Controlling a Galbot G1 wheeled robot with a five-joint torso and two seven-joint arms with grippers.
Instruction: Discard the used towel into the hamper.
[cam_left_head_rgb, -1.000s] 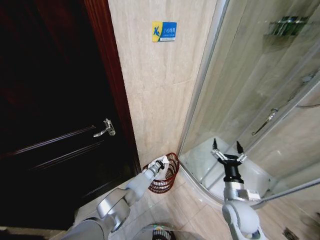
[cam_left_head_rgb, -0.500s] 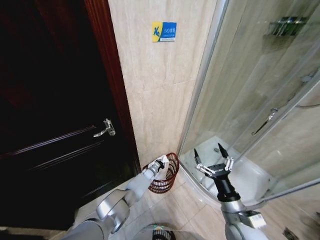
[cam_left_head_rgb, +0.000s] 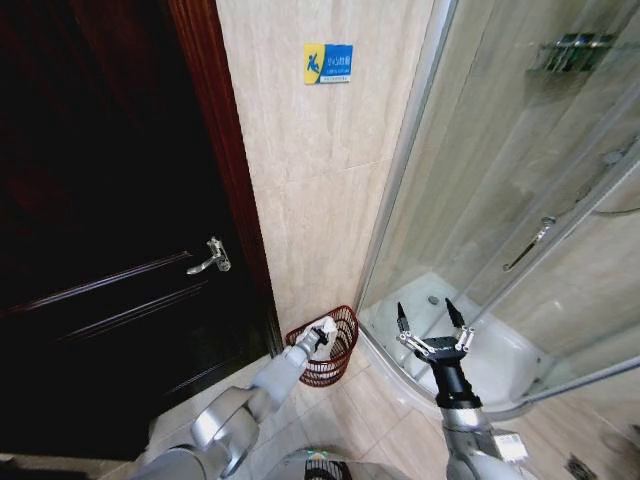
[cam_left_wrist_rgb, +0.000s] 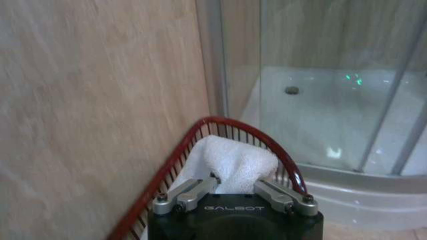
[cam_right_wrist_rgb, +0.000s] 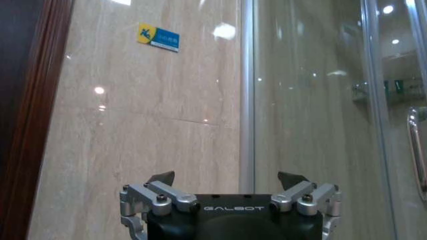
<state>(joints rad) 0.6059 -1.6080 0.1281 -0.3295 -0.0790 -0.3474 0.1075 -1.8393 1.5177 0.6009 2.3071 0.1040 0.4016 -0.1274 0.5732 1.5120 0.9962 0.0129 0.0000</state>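
The left gripper, fingers clenched on the white towel, hangs over the hamper by the far wall, while the right gripper waits, fingers spread.

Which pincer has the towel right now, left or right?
The left pincer: it is shut on the white towel over the red-brown hamper by the wall. The right pincer is open and empty, raised in front of the shower enclosure.
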